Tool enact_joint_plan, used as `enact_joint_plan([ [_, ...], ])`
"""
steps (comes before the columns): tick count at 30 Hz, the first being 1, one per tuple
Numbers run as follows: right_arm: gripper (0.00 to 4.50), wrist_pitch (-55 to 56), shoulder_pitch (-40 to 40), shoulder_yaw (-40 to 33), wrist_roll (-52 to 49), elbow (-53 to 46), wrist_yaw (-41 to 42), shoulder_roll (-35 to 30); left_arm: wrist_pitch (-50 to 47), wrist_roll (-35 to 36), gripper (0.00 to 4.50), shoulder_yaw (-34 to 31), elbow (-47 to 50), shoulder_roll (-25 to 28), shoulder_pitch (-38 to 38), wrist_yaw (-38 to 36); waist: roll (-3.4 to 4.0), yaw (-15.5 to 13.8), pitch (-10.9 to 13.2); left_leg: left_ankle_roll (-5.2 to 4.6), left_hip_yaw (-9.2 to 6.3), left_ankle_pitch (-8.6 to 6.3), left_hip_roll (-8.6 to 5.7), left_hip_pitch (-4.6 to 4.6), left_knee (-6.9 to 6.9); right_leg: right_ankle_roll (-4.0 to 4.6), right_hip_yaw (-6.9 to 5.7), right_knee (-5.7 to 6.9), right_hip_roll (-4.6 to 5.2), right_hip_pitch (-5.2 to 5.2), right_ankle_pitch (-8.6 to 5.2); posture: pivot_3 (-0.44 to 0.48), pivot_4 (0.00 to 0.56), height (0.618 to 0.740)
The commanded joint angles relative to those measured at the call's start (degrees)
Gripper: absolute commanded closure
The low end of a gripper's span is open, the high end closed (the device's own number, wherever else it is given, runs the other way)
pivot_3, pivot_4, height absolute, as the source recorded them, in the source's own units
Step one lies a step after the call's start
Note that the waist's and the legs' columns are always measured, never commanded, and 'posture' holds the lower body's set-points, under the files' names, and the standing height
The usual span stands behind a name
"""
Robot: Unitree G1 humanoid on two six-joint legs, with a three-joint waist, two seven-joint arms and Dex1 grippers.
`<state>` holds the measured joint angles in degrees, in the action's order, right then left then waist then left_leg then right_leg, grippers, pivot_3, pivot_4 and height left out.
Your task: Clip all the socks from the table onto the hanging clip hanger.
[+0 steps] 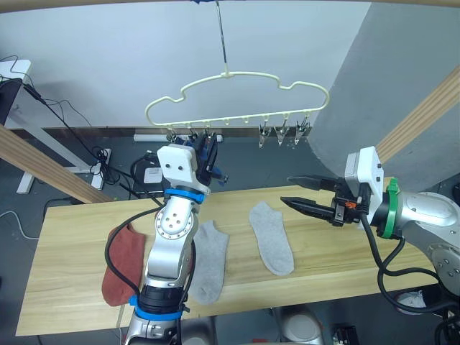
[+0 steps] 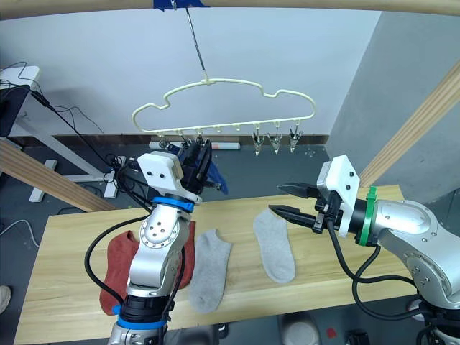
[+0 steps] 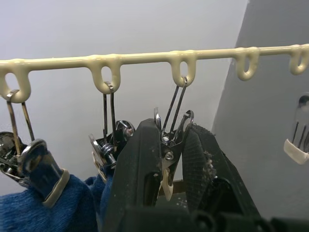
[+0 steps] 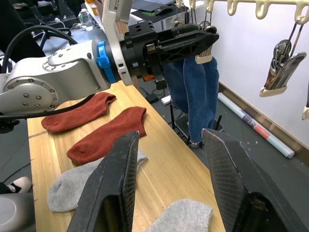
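The cream clip hanger point(image 1: 237, 75) hangs above the far edge of the table point(image 1: 72, 237). My left gripper point(image 3: 171, 140) is raised to its clip row and shut on one silver clip point(image 3: 166, 159). Blue socks point(image 4: 195, 92) hang from the clips beside it. Two grey socks point(image 1: 272, 237) point(image 1: 210, 262) lie flat mid-table. Two rust-red socks point(image 4: 108, 135) point(image 4: 77, 113) lie at the left end, partly hidden behind my left arm in the eye views. My right gripper point(image 1: 286, 189) hovers open and empty above the table, just right of the nearer grey sock.
Three bare silver clips point(image 1: 282, 133) hang at the hanger's right end. Slanted wooden frame poles point(image 1: 43, 165) point(image 1: 424, 115) flank the table on both sides. Cables and a power strip point(image 1: 100, 162) lie on the floor behind.
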<state>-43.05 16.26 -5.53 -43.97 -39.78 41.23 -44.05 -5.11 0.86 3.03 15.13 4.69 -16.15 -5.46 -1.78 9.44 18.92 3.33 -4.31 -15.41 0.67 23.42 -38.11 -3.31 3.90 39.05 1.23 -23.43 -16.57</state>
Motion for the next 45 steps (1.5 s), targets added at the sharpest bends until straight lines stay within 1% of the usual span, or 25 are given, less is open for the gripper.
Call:
enact_joint_plan([
  [1,2.35,0.43,-0.28,-0.40,-0.44,-2.02,0.07,-0.70,1.74,-0.82,3.98,0.16,1.70,0.04,-0.24,0.16,0.00,0.00,0.00,0.00,0.00,0.00,0.00,0.00,0.00,0.00,0.00,0.00,0.00,0.00,0.00,-0.327,0.306,0.740],
  [6,2.35,0.35,-0.37,-0.36,-0.42,-2.04,-0.02,-0.77,2.06,1.61,3.98,0.06,1.82,0.30,-0.24,-2.26,0.00,0.00,0.00,0.00,0.00,0.00,0.01,0.00,-0.01,0.00,0.00,0.01,0.00,0.00,0.00,-0.327,0.307,0.740],
  [8,2.35,0.38,-0.36,-0.35,-0.36,-2.02,0.01,-0.84,2.17,1.24,3.27,-0.17,1.85,0.18,-0.19,-1.86,0.00,0.00,0.00,0.00,0.00,0.00,0.01,0.00,-0.01,0.00,0.00,0.01,0.00,0.00,0.00,-0.330,0.307,0.740],
  [9,2.35,0.39,-0.41,-0.39,-0.36,-2.06,0.01,-0.87,2.20,0.75,3.10,-0.12,1.76,0.24,-0.22,-1.61,0.00,0.00,0.00,0.00,0.00,0.00,0.01,0.00,-0.01,0.00,0.00,0.01,0.00,0.00,0.00,-0.330,0.307,0.740],
  [11,2.35,0.37,-0.54,-0.51,-0.43,-2.14,0.02,-0.97,2.29,0.06,2.51,0.07,1.66,0.24,-0.27,-1.19,0.00,0.01,0.00,0.00,0.00,0.00,0.00,0.00,-0.01,0.00,0.00,0.01,0.00,0.00,0.00,-0.330,0.307,0.740],
  [18,2.35,0.57,-0.66,-0.58,-0.36,-2.09,-0.02,-1.13,1.78,-1.67,2.51,-0.01,1.94,0.01,-0.54,0.37,0.00,0.01,0.00,0.00,0.00,0.00,0.00,0.00,-0.02,0.00,0.00,0.02,0.00,0.01,0.00,-0.330,0.307,0.740],
  [34,2.35,1.00,-0.73,-0.37,-0.27,-1.57,0.51,-0.97,-1.77,-2.84,2.51,0.52,4.28,-0.42,-1.03,1.40,-0.01,0.01,-0.01,-0.01,-0.01,0.01,0.01,0.00,-0.04,0.00,-0.01,0.04,0.00,0.01,0.01,-0.319,0.301,0.740],
  [37,2.35,0.98,-0.83,-0.36,-0.29,-1.62,0.60,-1.00,-1.78,-2.80,3.10,0.43,4.31,-0.41,-1.08,1.43,-0.01,0.01,-0.01,-0.01,-0.01,0.01,0.01,0.00,-0.05,-0.01,-0.01,0.04,0.00,0.01,0.01,-0.319,0.301,0.740],
  [40,2.35,0.91,-0.87,-0.40,-0.40,-1.72,0.60,-1.00,-1.80,-2.70,3.86,0.47,4.47,-0.40,-0.96,1.32,-0.01,0.01,-0.01,-0.01,-0.01,0.01,0.00,0.00,-0.05,-0.01,-0.01,0.04,0.00,0.01,0.01,-0.320,0.301,0.740],
  [42,2.35,0.86,-0.92,-0.43,-0.46,-1.73,0.68,-1.06,-1.76,-2.69,4.20,0.45,4.56,-0.40,-0.93,1.32,-0.01,0.01,-0.01,-0.01,-0.01,0.01,0.00,0.00,-0.05,-0.01,-0.01,0.04,0.00,0.02,0.01,-0.320,0.301,0.740],
  [43,2.35,0.84,-0.98,-0.45,-0.49,-1.80,0.67,-1.07,-1.76,-2.68,4.27,0.44,4.64,-0.39,-0.87,1.31,-0.01,0.01,-0.01,-0.01,-0.01,0.01,0.00,0.00,-0.06,-0.01,-0.01,0.05,0.00,0.02,0.01,-0.319,0.299,0.740],
  [45,2.35,0.90,-1.07,-0.42,-0.37,-1.81,0.69,-1.08,-1.82,-2.71,4.28,0.45,4.72,-0.33,-0.76,1.28,-0.01,0.01,-0.02,-0.01,-0.01,0.01,0.00,0.00,-0.06,-0.01,-0.01,0.05,0.00,0.02,0.01,-0.319,0.299,0.740],
])
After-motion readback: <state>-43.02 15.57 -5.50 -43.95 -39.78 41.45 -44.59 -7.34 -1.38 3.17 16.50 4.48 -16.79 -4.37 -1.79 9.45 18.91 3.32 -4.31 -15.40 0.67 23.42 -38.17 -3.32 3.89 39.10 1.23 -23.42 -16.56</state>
